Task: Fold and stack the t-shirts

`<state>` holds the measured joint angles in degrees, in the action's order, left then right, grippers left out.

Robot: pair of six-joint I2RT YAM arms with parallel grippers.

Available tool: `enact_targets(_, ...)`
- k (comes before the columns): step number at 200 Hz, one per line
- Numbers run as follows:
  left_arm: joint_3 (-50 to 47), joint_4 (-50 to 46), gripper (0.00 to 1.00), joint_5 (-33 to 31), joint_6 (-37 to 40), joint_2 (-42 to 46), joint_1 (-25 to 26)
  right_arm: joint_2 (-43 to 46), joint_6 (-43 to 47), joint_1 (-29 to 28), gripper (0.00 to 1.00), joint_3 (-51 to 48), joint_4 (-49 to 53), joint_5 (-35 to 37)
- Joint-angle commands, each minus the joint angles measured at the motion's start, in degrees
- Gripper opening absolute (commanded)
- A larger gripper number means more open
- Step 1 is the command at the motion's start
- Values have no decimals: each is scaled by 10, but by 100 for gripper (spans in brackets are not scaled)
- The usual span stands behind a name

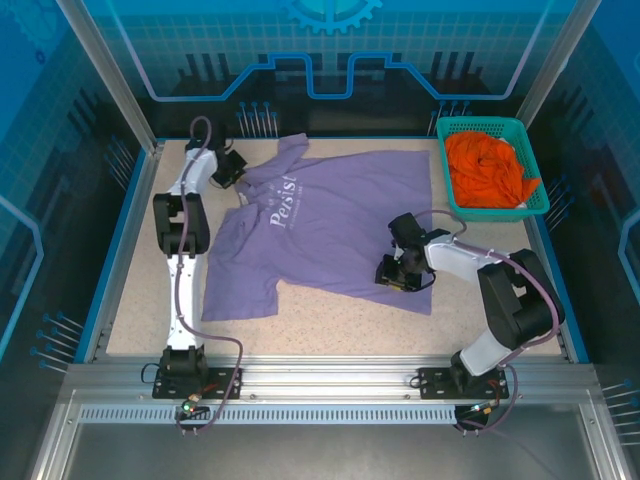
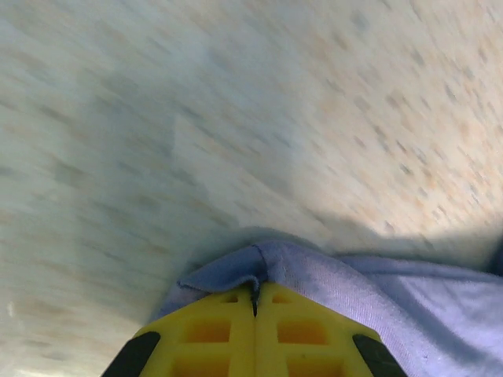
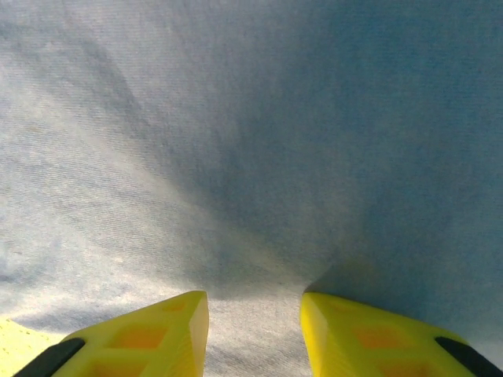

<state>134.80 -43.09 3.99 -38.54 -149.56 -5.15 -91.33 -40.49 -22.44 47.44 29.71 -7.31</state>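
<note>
On the table (image 1: 330,325) lies the lavender t-shirt (image 1: 340,225), unfolded, left gripper (image 2: 254,297) pinching its edge, right gripper (image 3: 254,314) spread; orange t-shirt (image 1: 488,168) waits in basket (image 1: 482,123).

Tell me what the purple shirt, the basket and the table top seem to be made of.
Purple shirt: soft matte fabric; fine weave and wrinkles show. Basket: probably plastic; teal, stiff straight rim. Table top: speckled beige, perhaps laminate; unclear.

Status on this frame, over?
Left gripper shut on edge of lavender t-shirt. Right gripper open over its fabric. Shirt spread unfolded; orange t-shirt bunched in teal basket. Nothing blocking.
</note>
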Motion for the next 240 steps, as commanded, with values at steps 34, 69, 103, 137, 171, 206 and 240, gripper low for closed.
enact_targets(34, -7, -4, 0, -36, 39, 26, -67, 1, 12, 23, 40, -36, 38, -12)
enact_targets(69, 4, -15, 14, -39, 29, 19, -86, 18, 16, 23, 45, -35, 42, -12)
enact_targets(103, 1, -27, 50, -28, 25, 36, -94, 36, 15, 31, 47, -33, 42, -13)
enact_targets(137, -37, -42, 58, -11, 14, 125, -84, 91, 22, 32, 52, -32, 24, -18)
enact_targets(171, -276, 13, 71, -40, -39, 319, -49, 154, 21, 34, 57, -44, -8, -23)
enact_targets(206, -537, 53, 73, -48, -83, 518, -13, 163, 37, 34, 58, -48, -14, -53)
enact_targets(240, -732, 50, 71, -44, -72, 654, 24, 160, 49, 39, 57, -66, -26, -73)
